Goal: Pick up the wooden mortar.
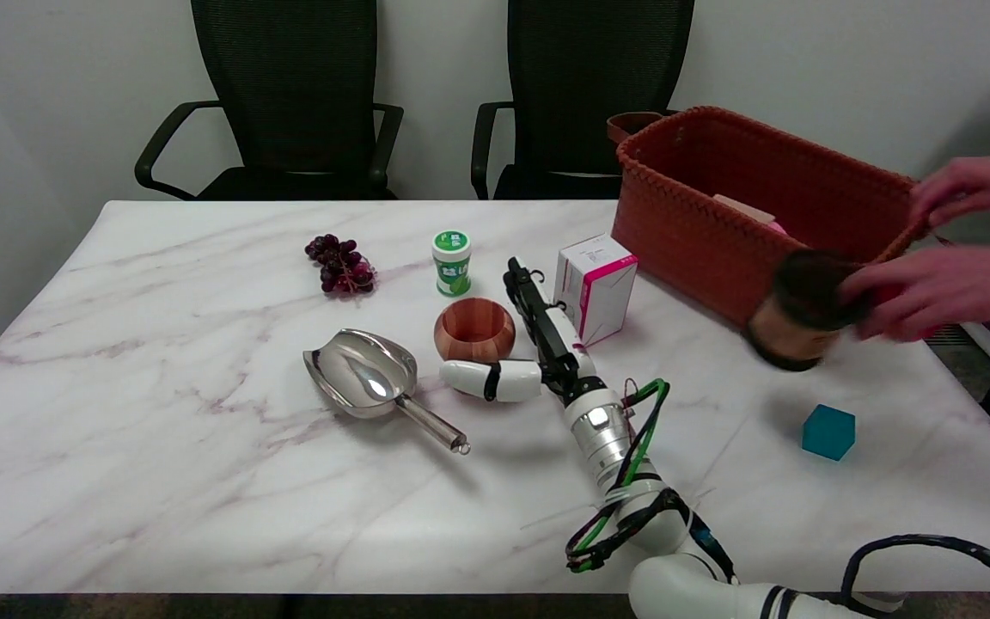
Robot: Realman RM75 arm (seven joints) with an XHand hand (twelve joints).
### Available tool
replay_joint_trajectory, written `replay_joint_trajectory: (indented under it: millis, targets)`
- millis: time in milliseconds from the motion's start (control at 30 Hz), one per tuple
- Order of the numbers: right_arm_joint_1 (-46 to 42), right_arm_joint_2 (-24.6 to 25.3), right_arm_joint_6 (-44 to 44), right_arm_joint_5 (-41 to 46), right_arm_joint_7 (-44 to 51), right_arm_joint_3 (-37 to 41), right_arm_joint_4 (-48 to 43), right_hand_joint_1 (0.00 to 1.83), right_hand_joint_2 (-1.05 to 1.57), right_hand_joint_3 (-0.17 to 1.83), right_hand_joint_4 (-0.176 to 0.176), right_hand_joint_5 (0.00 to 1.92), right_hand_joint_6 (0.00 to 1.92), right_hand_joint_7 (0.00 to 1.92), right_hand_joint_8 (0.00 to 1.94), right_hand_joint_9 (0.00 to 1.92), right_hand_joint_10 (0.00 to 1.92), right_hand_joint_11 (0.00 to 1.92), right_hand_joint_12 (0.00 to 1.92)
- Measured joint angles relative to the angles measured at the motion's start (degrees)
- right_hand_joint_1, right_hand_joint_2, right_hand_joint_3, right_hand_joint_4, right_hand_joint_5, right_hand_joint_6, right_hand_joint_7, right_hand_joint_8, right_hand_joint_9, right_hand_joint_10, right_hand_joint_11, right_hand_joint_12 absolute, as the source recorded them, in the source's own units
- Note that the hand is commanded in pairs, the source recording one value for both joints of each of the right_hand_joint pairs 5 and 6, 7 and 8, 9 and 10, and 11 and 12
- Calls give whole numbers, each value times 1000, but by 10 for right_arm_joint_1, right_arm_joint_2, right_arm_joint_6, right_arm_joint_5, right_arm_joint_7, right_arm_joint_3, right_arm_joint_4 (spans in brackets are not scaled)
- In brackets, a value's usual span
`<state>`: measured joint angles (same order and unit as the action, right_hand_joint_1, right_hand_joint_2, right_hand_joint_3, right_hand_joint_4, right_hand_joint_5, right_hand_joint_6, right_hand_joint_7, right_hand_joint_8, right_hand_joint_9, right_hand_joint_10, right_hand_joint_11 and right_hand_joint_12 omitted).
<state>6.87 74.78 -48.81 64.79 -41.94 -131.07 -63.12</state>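
Note:
The wooden mortar, a small round bowl, stands upright on the marble table near the middle. My right hand lies just to its right. The fingers stretch past the bowl's right side and the white thumb lies in front of it. The hand brackets the bowl without closing on it, and I cannot tell whether it touches. The bowl rests on the table.
A metal scoop lies left of the bowl. A green canister, grapes and a white-pink box stand behind. An orange basket is at back right. A person's hands hold a dark brown cylinder. A teal cube sits right.

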Motion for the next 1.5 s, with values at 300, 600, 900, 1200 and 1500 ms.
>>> replay_joint_trajectory:
  millis: [300,600,900,1200,1500]
  targets:
    - [20,10,9,0,-16,0,31,1105,226,414,0,0,0,102,102,131,131,0,0]
    - [38,20,15,-2,-28,0,61,1107,200,430,0,0,0,114,114,135,135,0,0]
    - [54,31,30,-2,-34,0,86,1103,182,458,0,0,0,121,121,133,133,0,0]
    - [67,39,43,-2,-38,-1,104,1103,185,458,0,0,0,178,178,182,182,0,0]
    - [77,47,50,-1,-39,-1,118,1115,355,373,0,113,113,526,526,436,436,183,183]
